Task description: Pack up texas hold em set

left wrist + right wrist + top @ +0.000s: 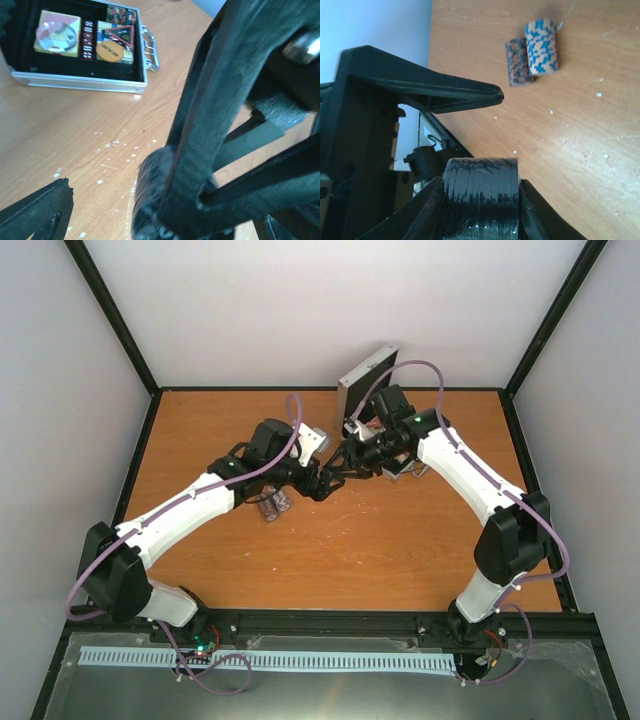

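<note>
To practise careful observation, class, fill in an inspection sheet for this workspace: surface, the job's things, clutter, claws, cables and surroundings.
Surface: wooden table, flecked with white specks.
Job's things: silver case open, with the orange disc and red-edged triangle inside; two striped chip stacks lying loose on the wood; black chip stack where the claws meet.
Clutter: nothing seen.
Claws: left claw open; right claw at the black chip stack, grip unclear.
Cables: purple cables run along both arms.
Surroundings: white walls, black frame posts.
</note>
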Motion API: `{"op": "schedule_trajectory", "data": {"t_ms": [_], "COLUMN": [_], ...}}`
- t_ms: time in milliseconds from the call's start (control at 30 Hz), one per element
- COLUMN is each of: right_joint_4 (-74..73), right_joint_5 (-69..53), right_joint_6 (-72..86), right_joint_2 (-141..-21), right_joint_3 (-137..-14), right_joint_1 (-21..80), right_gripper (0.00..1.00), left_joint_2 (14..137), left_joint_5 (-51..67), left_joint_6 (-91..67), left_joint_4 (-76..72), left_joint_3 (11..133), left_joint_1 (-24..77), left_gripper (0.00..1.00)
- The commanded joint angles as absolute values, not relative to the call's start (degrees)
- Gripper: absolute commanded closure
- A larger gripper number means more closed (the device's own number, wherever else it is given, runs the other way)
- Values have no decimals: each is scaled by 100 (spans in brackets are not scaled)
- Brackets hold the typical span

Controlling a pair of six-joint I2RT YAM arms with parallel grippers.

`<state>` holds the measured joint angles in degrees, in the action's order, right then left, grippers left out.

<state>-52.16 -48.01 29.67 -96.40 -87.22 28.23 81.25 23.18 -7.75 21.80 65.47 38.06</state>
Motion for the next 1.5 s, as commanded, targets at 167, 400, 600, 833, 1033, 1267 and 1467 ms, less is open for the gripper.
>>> {"op": "schedule_trajectory", "data": {"t_ms": [167,400,600,833,1033,1267,1467], "right_joint_4": [-5075,-4773,-4703,-4663,-4737,-4947,-4915], "right_joint_5": [-3646,-2894,-2914,-3263,-3495,-3547,-3654], "right_joint_6": [3040,2936,2724,2626,2565,2416,2463], "right_joint_2": [-9217,-8847,-8770,-9095,-9640,-10161,-10334], "right_joint_3": [-8909,-8417,-8244,-8354,-8813,-9444,-9486], "right_joint_1": [1990,955,373,-51,-163,-215,-228], "right_gripper": [70,69,68,68,68,68,67], "left_joint_2": [8436,10143,11516,12544,12993,12973,12741], "left_joint_5": [1751,1752,2028,1975,2295,2288,1904], "left_joint_6": [-962,-675,-279,131,155,62,224], "left_joint_4": [1761,1820,1903,1950,1712,1746,1825], "left_joint_3": [7533,9249,10884,11964,12492,12597,12262], "left_joint_1": [3271,2772,2611,2602,2602,2672,2817], "left_gripper": [0,0,0,0,2,34,50]}}
